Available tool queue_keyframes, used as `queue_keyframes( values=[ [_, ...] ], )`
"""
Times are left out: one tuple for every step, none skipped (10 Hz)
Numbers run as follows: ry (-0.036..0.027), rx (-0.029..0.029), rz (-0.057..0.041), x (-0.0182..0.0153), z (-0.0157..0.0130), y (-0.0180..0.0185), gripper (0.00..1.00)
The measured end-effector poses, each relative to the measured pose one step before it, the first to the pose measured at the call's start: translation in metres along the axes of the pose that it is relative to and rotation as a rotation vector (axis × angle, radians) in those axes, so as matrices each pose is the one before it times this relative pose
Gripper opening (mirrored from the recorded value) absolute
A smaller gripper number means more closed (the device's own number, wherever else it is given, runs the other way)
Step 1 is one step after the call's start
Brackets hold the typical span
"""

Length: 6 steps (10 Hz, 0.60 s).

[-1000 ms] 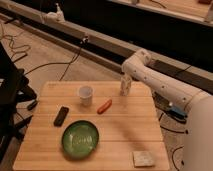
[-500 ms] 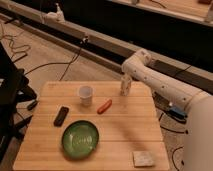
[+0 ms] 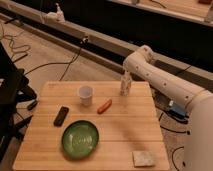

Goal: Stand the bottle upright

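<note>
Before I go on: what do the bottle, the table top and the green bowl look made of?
The bottle, upright at the gripper near the table's far edge, looks like clear, shiny plastic. The table top looks like pale wood with visible plank lines. The green bowl has a glossy sheen, so glazed ceramic or plastic; I cannot tell which.

The gripper [image 3: 126, 79] is seen only as a pale shape at the far edge of the table [image 3: 125, 132], merged with the bottle [image 3: 125, 87], so where one ends and the other begins cannot be told. The bottle's cap and label are too blurred to be made out; it appears upright. The arm [image 3: 165, 85] is cut off by the right edge. The table's near left corner is cropped by the bottom edge.
</note>
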Motion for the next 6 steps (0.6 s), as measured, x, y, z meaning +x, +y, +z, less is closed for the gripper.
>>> queue_keyframes(
  values=[
    [-0.01409, 0.02888, 0.02594, 0.00181, -0.00218, -0.00269, 0.43],
    [-0.00247, 0.03923, 0.03532, 0.00606, -0.00244, -0.00263, 0.43],
    [0.00912, 0.03903, 0.03657, 0.00904, -0.00227, -0.00136, 0.43],
    [0.01616, 0.03765, 0.03693, 0.01123, -0.00175, 0.00015, 0.43],
    [0.01640, 0.02709, 0.02677, 0.00994, -0.00126, 0.00142, 0.43],
    [0.00873, 0.01119, 0.01223, 0.00485, -0.00056, 0.00185, 0.43]
  ],
)
